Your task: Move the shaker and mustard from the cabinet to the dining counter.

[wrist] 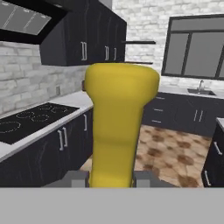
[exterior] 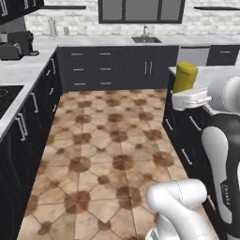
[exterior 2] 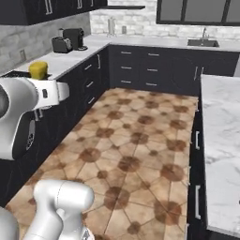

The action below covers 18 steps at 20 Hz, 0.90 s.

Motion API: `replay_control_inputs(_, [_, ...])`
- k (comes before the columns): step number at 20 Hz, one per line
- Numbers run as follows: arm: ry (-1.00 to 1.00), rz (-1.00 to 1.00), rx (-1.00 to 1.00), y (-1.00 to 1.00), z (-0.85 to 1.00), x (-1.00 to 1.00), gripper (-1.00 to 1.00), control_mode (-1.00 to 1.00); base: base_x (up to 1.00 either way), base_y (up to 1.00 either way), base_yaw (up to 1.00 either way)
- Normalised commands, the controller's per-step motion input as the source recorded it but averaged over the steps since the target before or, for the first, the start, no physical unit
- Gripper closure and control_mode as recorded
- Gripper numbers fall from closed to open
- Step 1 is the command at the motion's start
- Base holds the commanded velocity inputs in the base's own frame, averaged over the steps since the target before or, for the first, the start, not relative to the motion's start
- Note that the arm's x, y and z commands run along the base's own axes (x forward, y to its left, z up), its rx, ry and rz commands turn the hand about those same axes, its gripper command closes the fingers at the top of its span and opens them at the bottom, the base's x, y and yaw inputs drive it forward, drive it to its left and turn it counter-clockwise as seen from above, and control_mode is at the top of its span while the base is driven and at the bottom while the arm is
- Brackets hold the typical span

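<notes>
My gripper (wrist: 111, 180) is shut on the mustard (wrist: 117, 122), a dull yellow squeeze bottle that stands up between the fingers (wrist: 75, 178) in the hand view. In the left base view the mustard (exterior: 185, 76) rises from the white hand (exterior: 190, 99), beside the far left corner of the dining counter (exterior: 220, 75). The right base view shows the bottle's yellow end (exterior 2: 38, 69) above the hand (exterior 2: 47, 93), with the dining counter (exterior 2: 220, 140) far to the right. Black upper cabinet doors (wrist: 87, 39) with silver handles hang on the wall at the left. The shaker is out of view.
A black cooktop (wrist: 26, 122) sits in the wall worktop on the left. A toaster and coffee machine (exterior 2: 70, 40) stand in the far corner, and a sink (exterior: 145, 40) lies under the window. The tiled floor (exterior: 108, 150) runs between the worktop and the island.
</notes>
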Motion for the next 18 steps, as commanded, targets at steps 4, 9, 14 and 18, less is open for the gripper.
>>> replay_control_inputs(4, [0.0, 0.0, 0.0, 0.0, 0.0, 0.0, 1.0, 1.0, -1.0, -0.44, 0.0])
replay_control_inputs(9, [0.0, 0.0, 0.0, 0.0, 0.0, 0.0, 1.0, 1.0, -0.47, -0.58, 0.0])
replay_control_inputs(14, [0.0, 0.0, 0.0, 0.0, 0.0, 0.0, 1.0, 1.0, 0.62, -0.98, 0.0])
replay_control_inputs(18, [0.0, 0.0, 0.0, 0.0, 0.0, 0.0, 1.0, 1.0, 0.42, -1.0, 0.0])
